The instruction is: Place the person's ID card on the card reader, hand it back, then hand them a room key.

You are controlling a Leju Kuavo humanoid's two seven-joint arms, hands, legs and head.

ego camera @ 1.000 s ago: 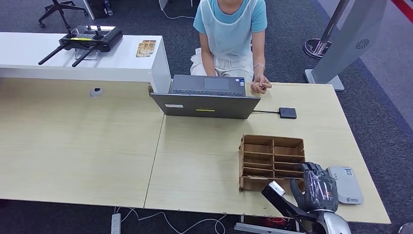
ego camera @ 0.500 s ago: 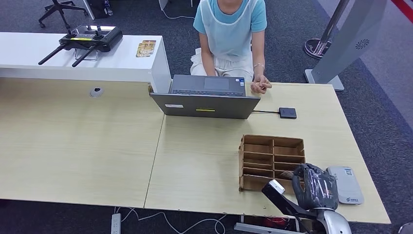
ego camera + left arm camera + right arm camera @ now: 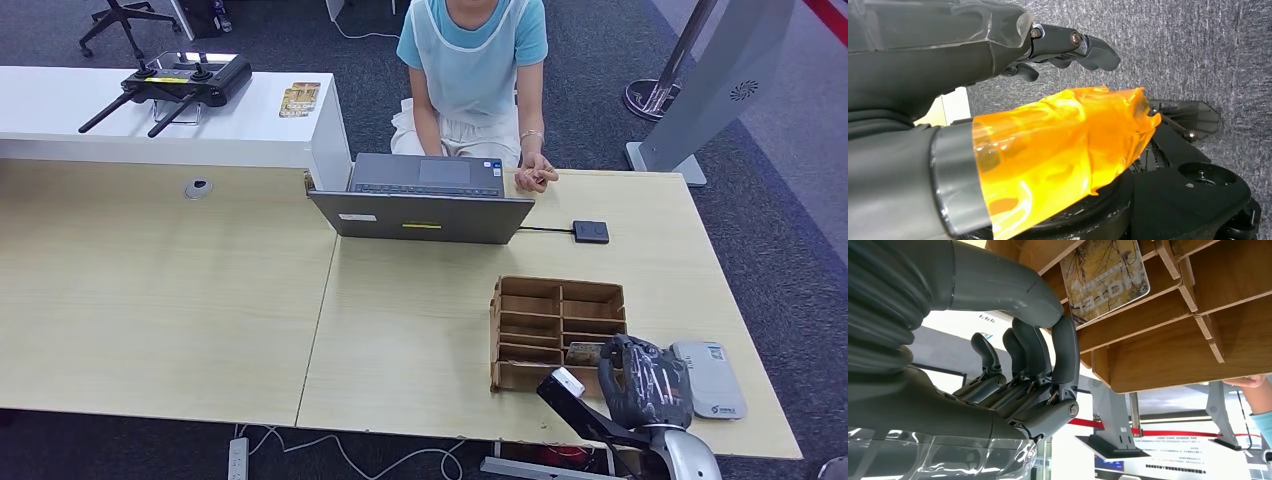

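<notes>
Your right hand (image 3: 648, 385) sits at the near right corner of the wooden card organizer (image 3: 556, 330), thumb and a finger pinching a room key card (image 3: 1105, 275) in a near compartment. Your left hand (image 3: 1068, 45) hangs over the carpet, fingers loosely extended, holding nothing. The grey card reader (image 3: 709, 378) lies just right of the organizer.

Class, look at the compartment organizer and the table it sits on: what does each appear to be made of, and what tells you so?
Organizer: likely thin wood or fibreboard, matte brown; slotted dividers show raw cut edges in the right wrist view.
Table: probably laminate over board, pale wood-grain print with a smooth, even sheen; a seam runs between two panels.
</notes>
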